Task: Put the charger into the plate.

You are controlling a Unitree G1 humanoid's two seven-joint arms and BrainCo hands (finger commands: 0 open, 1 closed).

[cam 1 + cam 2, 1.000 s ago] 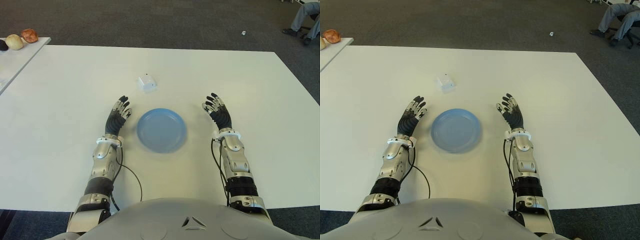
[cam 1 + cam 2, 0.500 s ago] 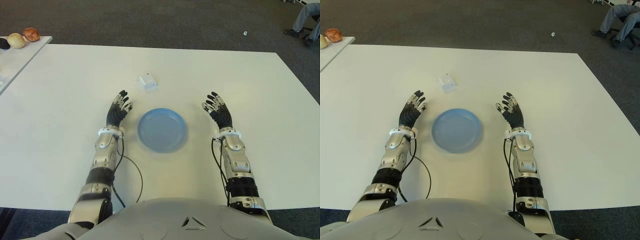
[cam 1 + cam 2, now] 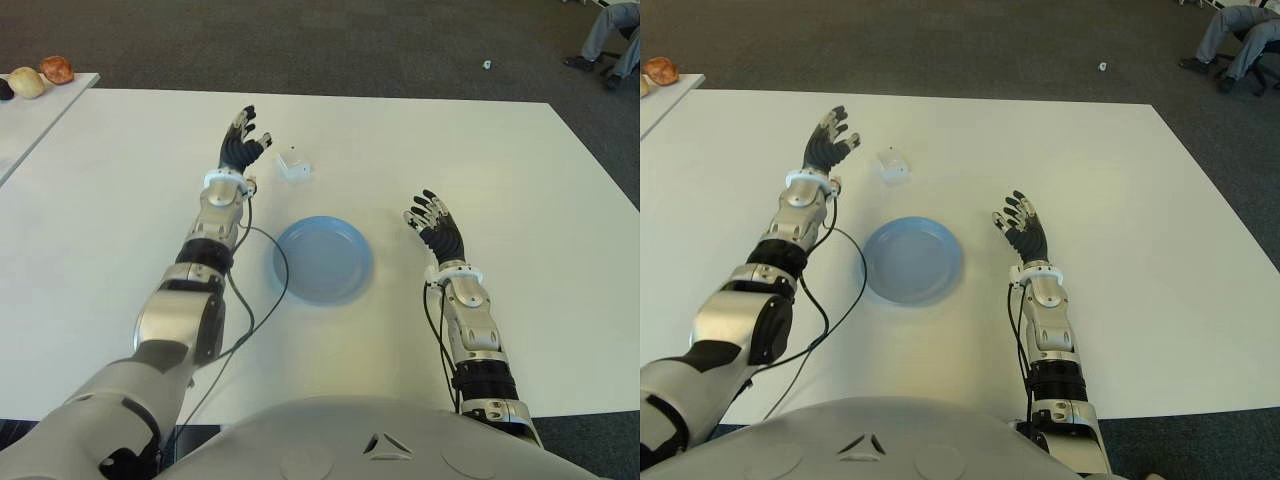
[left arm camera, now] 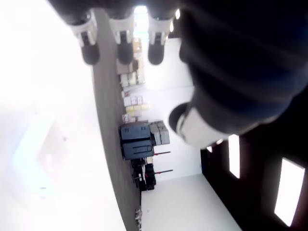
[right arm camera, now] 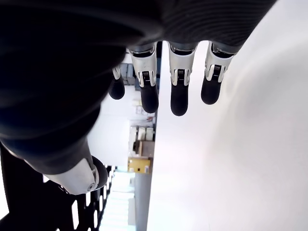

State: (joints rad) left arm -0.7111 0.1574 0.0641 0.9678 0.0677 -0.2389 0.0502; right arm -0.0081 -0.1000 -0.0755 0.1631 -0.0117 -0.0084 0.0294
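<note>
White charger (image 3: 293, 164) beside my spread, empty left hand (image 3: 241, 146).
Blue plate (image 3: 323, 259) nearer me; right hand (image 3: 433, 222) relaxed, empty, right of it.

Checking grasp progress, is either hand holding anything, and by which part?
Nothing is held. The open left hand is beside the charger; the right hand is open too.

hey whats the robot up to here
The robot is going for the small white charger, which sits on the white table beyond the blue plate. Its left hand is open, just left of the charger and not touching it. The right hand is open, right of the plate, which holds nothing.
</note>
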